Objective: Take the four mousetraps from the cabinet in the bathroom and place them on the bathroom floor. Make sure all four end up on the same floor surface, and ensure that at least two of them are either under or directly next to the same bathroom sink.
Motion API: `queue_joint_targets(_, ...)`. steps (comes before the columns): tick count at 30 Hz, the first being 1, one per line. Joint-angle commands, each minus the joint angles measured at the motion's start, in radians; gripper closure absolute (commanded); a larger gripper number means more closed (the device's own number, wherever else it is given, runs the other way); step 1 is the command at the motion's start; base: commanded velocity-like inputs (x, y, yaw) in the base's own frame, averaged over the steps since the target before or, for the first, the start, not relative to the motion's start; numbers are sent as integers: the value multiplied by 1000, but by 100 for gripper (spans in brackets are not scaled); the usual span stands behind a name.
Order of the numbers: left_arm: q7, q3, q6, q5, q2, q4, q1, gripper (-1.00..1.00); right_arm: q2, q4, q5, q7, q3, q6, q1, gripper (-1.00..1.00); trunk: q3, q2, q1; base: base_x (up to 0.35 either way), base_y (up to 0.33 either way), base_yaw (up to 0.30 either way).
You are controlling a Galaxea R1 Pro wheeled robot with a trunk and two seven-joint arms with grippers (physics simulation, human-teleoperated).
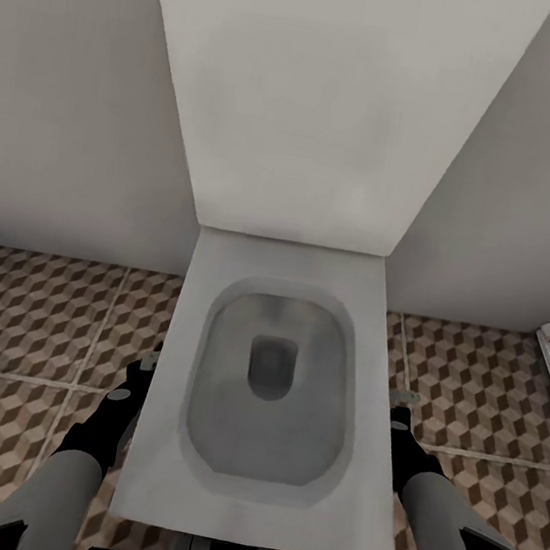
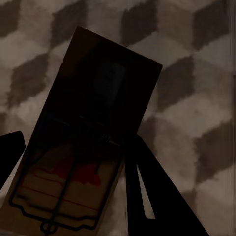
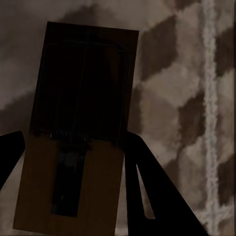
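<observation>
Nearest, left wrist view: flat tan wooden mousetrap with dark wire parts and red print sits between the left claw's dark fingers, apparently gripped, above the cube-patterned brown and beige bathroom floor tiles. Centre: white rectangular toilet against the far wall. Right claw likewise grips a second tan mousetrap. Judgement: light, stiff boards; hold edges, avoid wire.
</observation>
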Motion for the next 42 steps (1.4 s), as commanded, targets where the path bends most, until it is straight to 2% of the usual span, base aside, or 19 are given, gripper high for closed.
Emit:
queue_joint_targets(1,-14,9,-2,-9,-2,-2,0,100,1,0,7,-2,-5,2,0,100,-1,0,0,59,-57,0)
queue_joint_targets(42,-20,8,-9,-9,-1,0,-1,100,2,-9,8,9,2,6,0,100,-1,0,0,4,-4,0)
